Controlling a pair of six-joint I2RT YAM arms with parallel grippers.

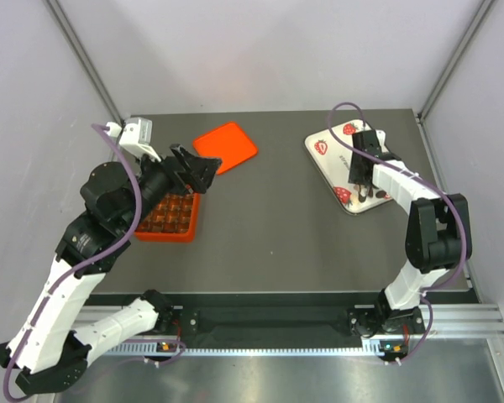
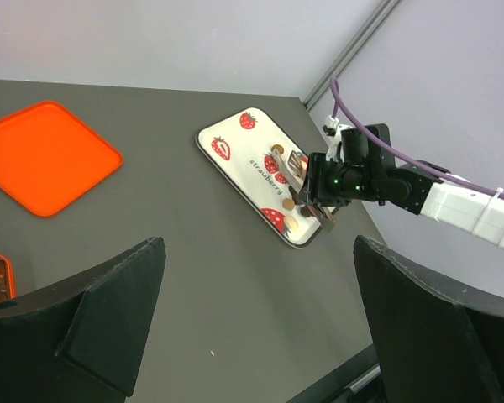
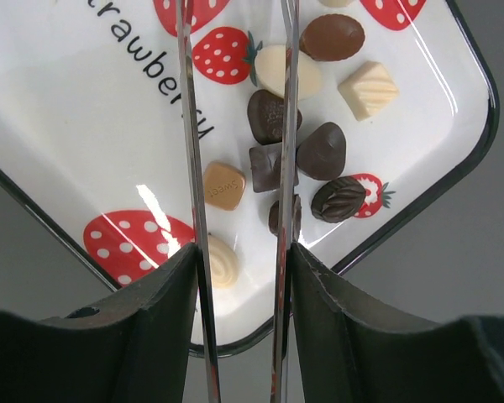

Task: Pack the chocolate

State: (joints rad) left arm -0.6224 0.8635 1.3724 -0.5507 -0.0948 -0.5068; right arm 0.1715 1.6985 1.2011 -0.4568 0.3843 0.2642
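Note:
Several chocolates lie on a white strawberry-print tray (image 3: 84,126): dark ones (image 3: 322,151), cream ones (image 3: 289,70) and a tan square (image 3: 224,185). My right gripper (image 3: 242,256) is shut on a pair of thin metal tongs (image 3: 191,126). Their two blades hang spread over the tray, with the tan square and some dark pieces between them. In the top view the right gripper (image 1: 363,180) is over the tray (image 1: 328,147). My left gripper (image 1: 197,168) is open and empty, held above the orange-red compartment box (image 1: 170,217); it also shows in the left wrist view (image 2: 260,319).
The flat orange lid (image 1: 227,147) lies at the back, between box and tray; it also shows in the left wrist view (image 2: 42,155). The dark table (image 1: 277,227) ends at grey walls behind and at both sides.

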